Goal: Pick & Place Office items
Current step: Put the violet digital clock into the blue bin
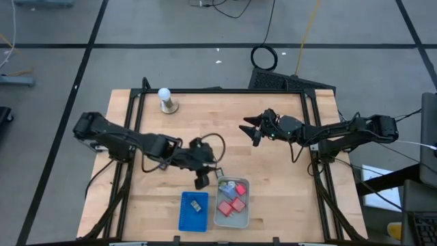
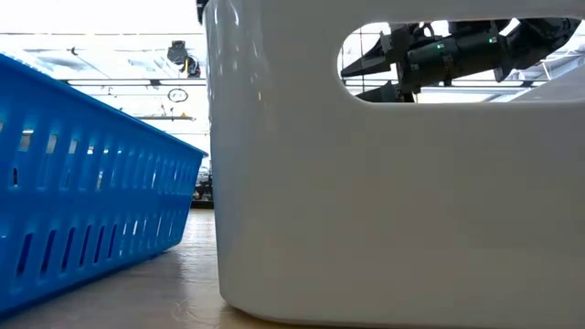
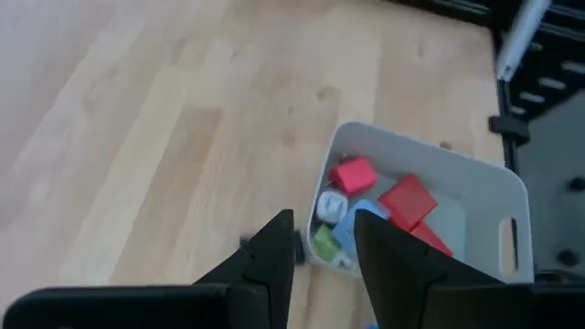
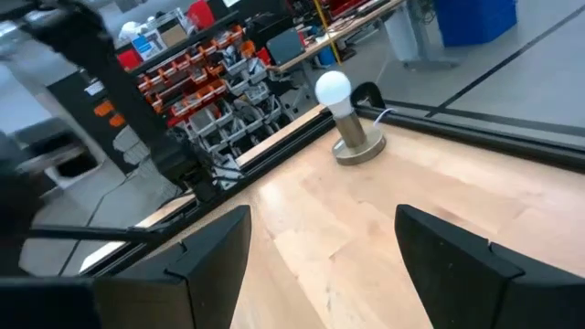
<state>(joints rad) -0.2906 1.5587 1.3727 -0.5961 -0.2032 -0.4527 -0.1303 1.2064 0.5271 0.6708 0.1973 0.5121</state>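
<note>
A pale grey tray (image 1: 216, 205) near the table's front edge holds red blocky items (image 3: 407, 199), a green one (image 3: 324, 243), a light blue one (image 3: 355, 225) and a white-topped one (image 3: 331, 206). To its left, a blue tray (image 1: 187, 223) holds one small item (image 1: 196, 205). My left gripper (image 1: 201, 182) hangs above the table just beyond the gap between the two trays. Its fingers (image 3: 322, 239) stand a little apart with a small black thing held between them. The thing (image 3: 245, 240) shows behind one fingertip. My right gripper (image 1: 247, 130) waits open above the table's middle.
A white ball on a round base (image 1: 164, 100) stands at the table's far left. Bare wood lies between it and the trays. In the low view the blue tray wall (image 2: 91, 183) and grey tray wall (image 2: 393, 210) fill the picture.
</note>
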